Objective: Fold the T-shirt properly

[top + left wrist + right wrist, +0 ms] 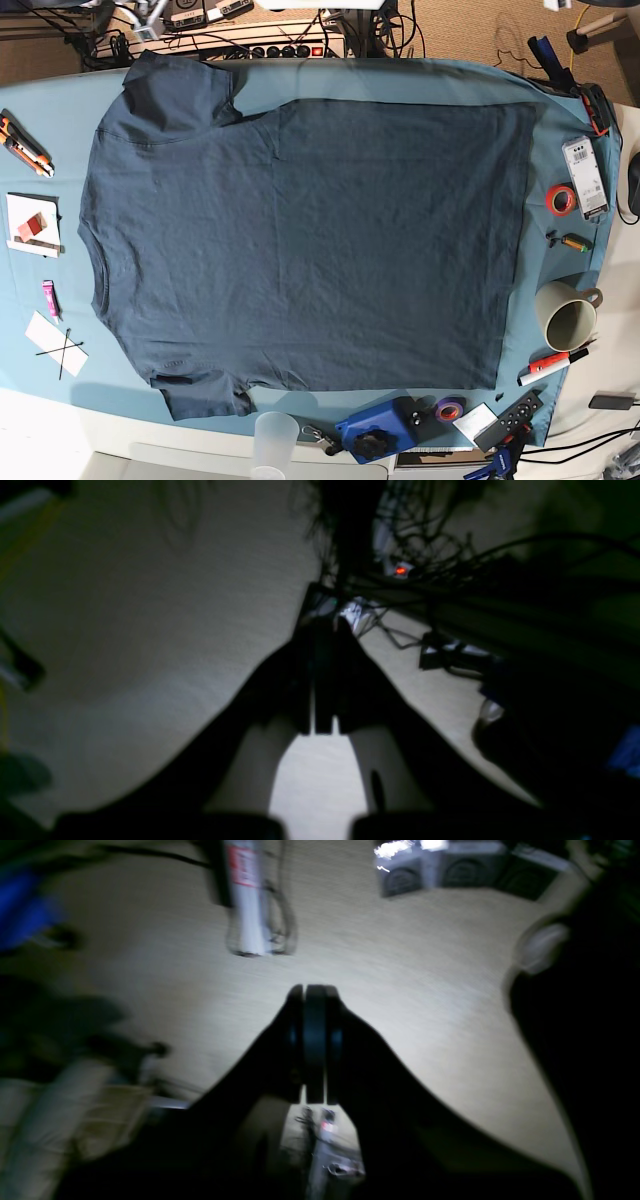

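Two closed pincers, one soft shirt

Your black left gripper and black right gripper have their tips together, gripping nothing. Your dark navy cotton T-shirt lies spread on the teal-blue table cloth. Expect light, limp fabric that sags and wrinkles; pinch the hem corners at the mug's side, lifting them together.

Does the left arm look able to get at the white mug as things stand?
Probably yes: the mug sits on the left arm's side, open from above. The red marker lies close by, so a low approach might nudge it.
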Controlling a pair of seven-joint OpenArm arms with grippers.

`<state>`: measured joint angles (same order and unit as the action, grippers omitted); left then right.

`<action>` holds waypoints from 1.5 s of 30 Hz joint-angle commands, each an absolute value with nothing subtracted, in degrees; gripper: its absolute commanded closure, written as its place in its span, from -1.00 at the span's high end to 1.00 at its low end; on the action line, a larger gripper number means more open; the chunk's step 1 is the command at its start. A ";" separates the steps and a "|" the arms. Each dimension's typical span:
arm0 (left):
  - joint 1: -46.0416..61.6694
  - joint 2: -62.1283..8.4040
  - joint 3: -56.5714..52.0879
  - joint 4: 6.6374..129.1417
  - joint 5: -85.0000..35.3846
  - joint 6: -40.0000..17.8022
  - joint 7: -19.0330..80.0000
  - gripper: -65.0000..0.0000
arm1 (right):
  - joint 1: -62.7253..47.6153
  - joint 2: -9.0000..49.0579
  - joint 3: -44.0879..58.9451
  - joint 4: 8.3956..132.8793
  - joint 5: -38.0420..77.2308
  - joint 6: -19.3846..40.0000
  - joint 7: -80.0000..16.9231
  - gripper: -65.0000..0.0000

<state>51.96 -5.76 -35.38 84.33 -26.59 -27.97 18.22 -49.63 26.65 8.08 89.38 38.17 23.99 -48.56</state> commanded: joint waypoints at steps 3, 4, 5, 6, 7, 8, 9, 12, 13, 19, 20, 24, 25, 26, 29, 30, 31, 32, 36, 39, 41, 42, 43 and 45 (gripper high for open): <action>58.06 -6.20 -35.83 95.46 -27.31 -28.58 17.17 -1.00 | -54.94 27.11 17.23 96.62 44.03 28.42 -50.28 -1.00; 59.51 -6.20 -35.83 98.76 -27.31 -28.58 17.19 -1.00 | -56.16 27.09 19.88 98.65 45.91 29.65 -51.05 -1.00; 60.86 -6.20 -35.83 102.02 -27.29 -28.56 17.19 -1.00 | -57.21 27.11 22.48 100.62 47.51 30.76 -51.72 -1.00; 62.06 -6.20 -35.83 105.12 -27.31 -28.56 17.19 -1.00 | -58.11 27.11 25.02 102.43 48.88 31.97 -52.42 -1.00; 63.07 -6.17 -35.83 108.03 -27.31 -28.56 17.19 -1.00 | -58.81 27.11 27.46 104.07 50.06 32.86 -53.06 -1.00; 63.92 -6.17 -35.83 110.76 -27.31 -28.53 17.39 -1.00 | -59.35 27.14 29.80 105.58 51.35 33.63 -53.67 -1.00; 64.51 -6.17 -35.83 113.32 -27.31 -28.51 18.13 -1.00 | -59.64 27.11 32.10 106.83 52.64 34.59 -54.24 -1.00; 64.75 -5.72 -35.83 119.26 -27.29 -27.70 20.73 -1.00 | -59.68 27.16 37.74 109.34 56.01 36.80 -55.00 -1.00; 64.73 -5.54 -35.81 120.66 -27.33 -27.22 21.17 -1.00 | -59.68 27.14 39.35 109.91 56.93 37.26 -55.02 -1.00; 64.73 -5.56 -35.81 123.48 -27.29 -25.39 21.47 -1.00 | -59.05 27.14 44.71 111.00 57.67 40.00 -55.00 -1.00; 64.73 -5.56 -35.81 123.48 -27.29 -25.39 21.47 -1.00 | -59.02 27.16 45.06 111.00 57.34 40.00 -54.76 -0.98; 64.73 -5.56 -35.81 123.48 -27.29 -25.54 21.47 -1.00 | -59.05 27.14 45.10 111.00 56.80 40.00 -53.93 0.12; 64.73 -5.56 -35.81 123.48 -27.29 -25.54 21.47 -1.00 | -59.00 27.11 45.12 111.00 56.80 40.00 -53.76 0.17; 64.73 -5.58 -35.81 123.48 -27.29 -25.54 21.47 -1.00 | -58.76 26.96 45.10 110.96 56.69 40.00 -53.34 0.17; 64.40 -5.58 -35.81 123.46 -27.31 -25.56 21.45 -1.00 | -54.85 25.36 45.08 110.54 55.27 40.00 -53.63 0.17; 64.18 -5.56 -35.81 123.46 -27.31 -25.56 21.47 -1.00 | -52.99 25.21 45.08 110.04 55.53 40.00 -54.13 0.17; 63.90 -5.56 -35.79 123.46 -27.31 -25.54 21.47 -1.00 | -51.20 25.23 44.95 109.25 55.79 40.00 -54.74 0.17; 63.66 -5.58 -35.79 123.46 -27.29 -25.54 21.45 -1.00 | -49.43 25.26 44.95 108.33 56.05 40.00 -55.27 0.17; 63.00 -5.58 -35.81 123.46 -27.29 -25.54 21.47 -1.00 | -43.83 25.58 44.93 103.31 56.12 40.00 -56.90 0.17; 62.59 -5.58 -35.81 123.46 -27.29 -25.56 21.45 -1.00 | -41.32 25.56 44.93 98.67 56.12 40.00 -56.99 0.17; 62.35 -5.58 -35.81 123.46 -27.31 -25.54 21.45 -1.00 | -40.05 25.56 44.93 95.72 56.38 40.00 -57.10 0.17; 62.15 -5.58 -35.81 123.46 -27.31 -25.54 21.45 -1.00 | -39.57 25.56 44.93 94.52 57.10 40.00 -57.12 0.17; 62.00 -5.58 -35.81 123.46 -27.29 -25.54 21.45 -1.00 | -39.00 25.56 44.82 93.49 58.41 40.00 -57.56 0.17; 61.69 -5.61 -35.81 123.46 -27.29 -25.54 21.45 -1.00 | -37.98 25.56 43.86 91.88 60.51 40.00 -58.87 0.17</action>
<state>60.88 -5.41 -35.57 122.63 -26.65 -25.32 22.50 -37.74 24.51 43.57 91.29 59.68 39.70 -59.46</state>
